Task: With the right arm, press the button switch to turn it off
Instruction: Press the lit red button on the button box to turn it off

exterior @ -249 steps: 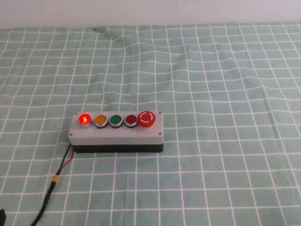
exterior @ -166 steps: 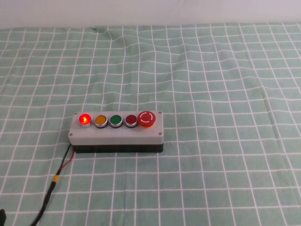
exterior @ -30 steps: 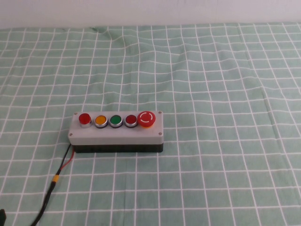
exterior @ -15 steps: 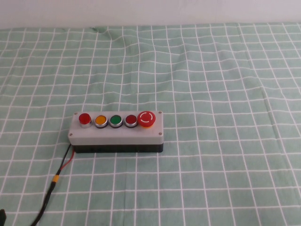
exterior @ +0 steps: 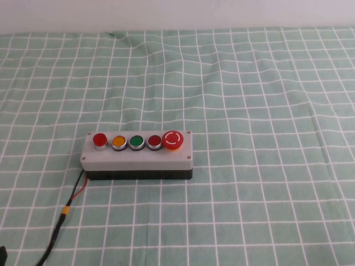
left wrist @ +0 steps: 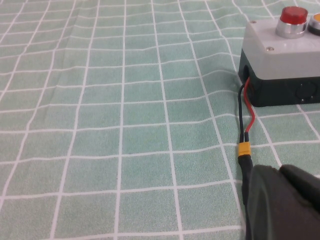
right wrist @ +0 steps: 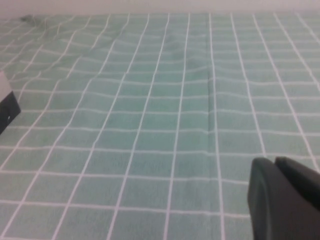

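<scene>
right wrist view: right gripper (right wrist: 283, 198) is a dark lump at the frame corner, low over the cloth (right wrist: 150, 100). it holds nothing and touches nothing, and i cannot tell how far open it is. it sits well apart from the switch box (right wrist: 6, 106), of which only a corner shows at the frame edge.
left wrist view: left gripper (left wrist: 281, 200) is also a dark lump at the corner, just beside the cable (left wrist: 244, 125). nothing is in its grasp, opening cannot tell.
high view: neither arm shows.
counts: 1 switch box, 5 buttons, 1 cable.
the box has a grey top and black base and lies flat on the green-white checked cloth, left of centre toward the near side.
the buttons run in one row: end red button (exterior: 100, 139) at the robot's left is unlit, then orange button (exterior: 118, 142), green button (exterior: 136, 142), small red button (exterior: 154, 142) and big red mushroom button (exterior: 173, 140).
the cable, red and black wires with a yellow connector (exterior: 65, 210), leaves the box's left end toward the near edge.
</scene>
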`<move>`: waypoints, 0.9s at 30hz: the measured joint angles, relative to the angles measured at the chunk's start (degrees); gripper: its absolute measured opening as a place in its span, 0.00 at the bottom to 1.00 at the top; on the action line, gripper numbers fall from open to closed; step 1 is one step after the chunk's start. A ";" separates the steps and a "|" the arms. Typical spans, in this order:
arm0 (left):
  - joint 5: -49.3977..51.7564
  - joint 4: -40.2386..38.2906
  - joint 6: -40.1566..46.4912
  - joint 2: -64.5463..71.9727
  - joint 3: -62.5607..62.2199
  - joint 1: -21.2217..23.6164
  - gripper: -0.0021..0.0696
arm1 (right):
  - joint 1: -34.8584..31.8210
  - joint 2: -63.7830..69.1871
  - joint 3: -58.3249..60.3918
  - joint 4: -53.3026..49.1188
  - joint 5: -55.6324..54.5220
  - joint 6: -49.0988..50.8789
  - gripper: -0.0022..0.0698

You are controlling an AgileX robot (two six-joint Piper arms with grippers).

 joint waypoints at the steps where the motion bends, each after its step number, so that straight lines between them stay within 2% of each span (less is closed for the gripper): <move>1: 0.00 0.00 0.00 0.00 0.00 0.00 0.02 | -0.23 0.00 0.00 0.78 1.83 0.00 0.01; 6: 0.00 0.00 0.00 0.00 0.00 0.00 0.02 | -0.88 0.00 0.00 2.10 5.11 0.00 0.01; 27: 0.00 0.00 0.00 0.00 0.00 0.00 0.02 | -0.88 0.00 0.00 2.33 5.10 0.00 0.01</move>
